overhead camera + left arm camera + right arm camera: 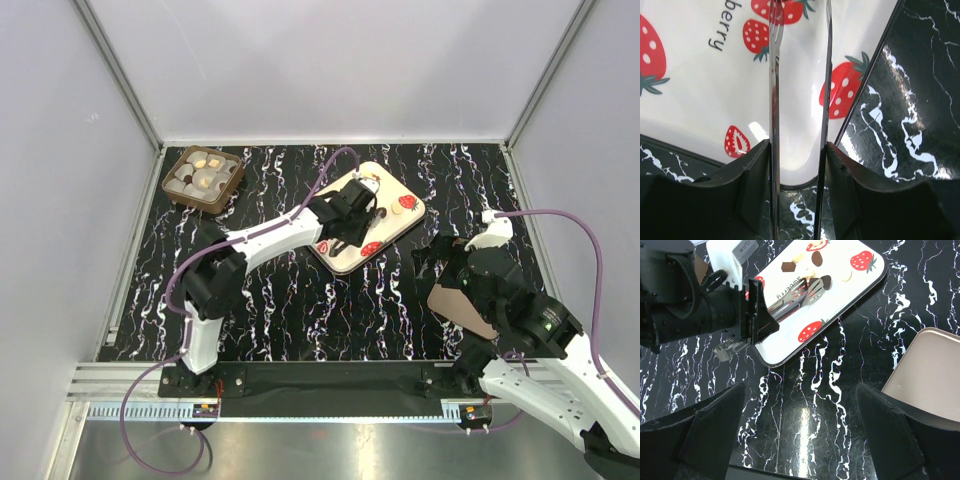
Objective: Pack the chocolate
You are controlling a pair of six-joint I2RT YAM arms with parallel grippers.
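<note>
Several pieces of chocolate [788, 266], dark and cream, lie at the far end of a white strawberry-print tray [785, 337] in the right wrist view. My left gripper [345, 205] hovers over the tray [350, 258], shut on metal tongs [800, 292]. The two blades of the tongs [775, 75] run between its fingers [755, 185] above the tray [700, 90]. A dark round chocolate [826, 281] sits right at the tong tips; whether they touch it I cannot tell. My right gripper [800, 430] hangs open and holds nothing over the marble table, to the right of the tray.
A brown box [205, 178] with white paper cups, some filled, stands at the back left. A tan lid [462, 305] lies under my right arm and shows as a tan lid [932, 370] at the right edge. The table is black marble-patterned, with grey walls around it.
</note>
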